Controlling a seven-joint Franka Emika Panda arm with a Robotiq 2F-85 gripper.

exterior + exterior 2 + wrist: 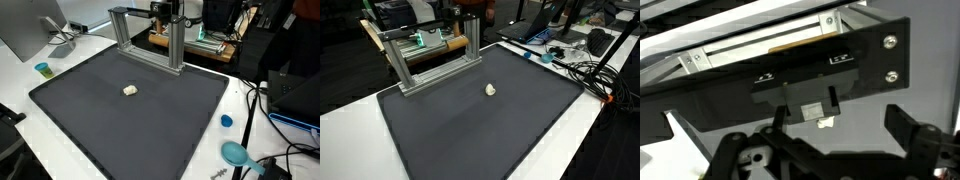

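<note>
Aluminium frame (pixel 177 45) at mat (pixel 120 130) far edge, tool (pixel 825 140) spread beside; lump (pixel 130 90) central.

Lab bench; aluminium frame (pixel 178 48); monitor (pixel 25 30); tangled cables (pixel 582 70); black mat (pixel 130 125).

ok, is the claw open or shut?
Open. Wrist view shows the claw with fingers wide apart, nothing held between them.

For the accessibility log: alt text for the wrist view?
Open pincer at the bottom edge, holding nothing, close in front of a black plate with two screws at its right end. A tilted aluminium rail runs above the plate.
</note>
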